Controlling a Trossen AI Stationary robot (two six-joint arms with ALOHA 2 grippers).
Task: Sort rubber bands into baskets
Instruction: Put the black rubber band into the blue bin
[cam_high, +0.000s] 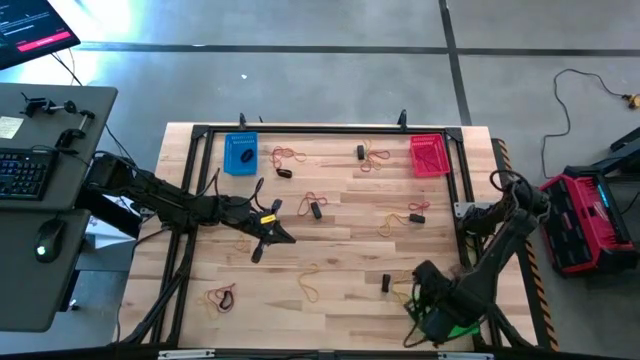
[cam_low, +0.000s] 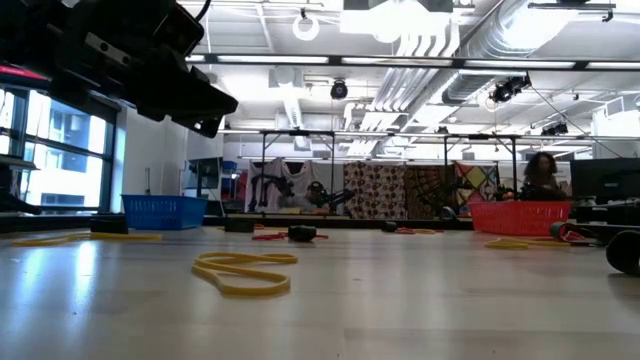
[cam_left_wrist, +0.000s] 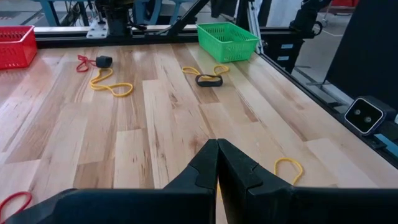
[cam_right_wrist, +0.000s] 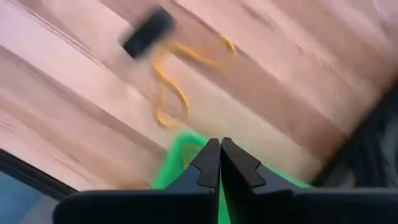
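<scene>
The table (cam_high: 340, 250) is made of pale wooden planks with visible grain, inside a black metal frame. On it stand three rectangular plastic baskets with mesh walls: the blue basket (cam_high: 240, 154) at about 11 o'clock, the red basket (cam_high: 430, 156) at about 1 o'clock, and the green basket (cam_left_wrist: 227, 41) at about 5 o'clock, mostly hidden under the right arm in the high view. The rubber bands (cam_high: 312, 284) are thin soft loops, red, yellow and black, lying scattered in small groups over the planks; I cannot count them exactly. One black band (cam_high: 246, 156) lies inside the blue basket.

The left pincer (cam_high: 268, 236) is over the table a little toward 9 o'clock from the centre; its two dark fingers are pressed together and hold nothing. The right pincer (cam_high: 422, 287) is just above the green basket's rim at 5 o'clock, fingers also pressed together and empty, near a yellow band (cam_right_wrist: 168, 93) and a small black band (cam_right_wrist: 148, 31).
</scene>
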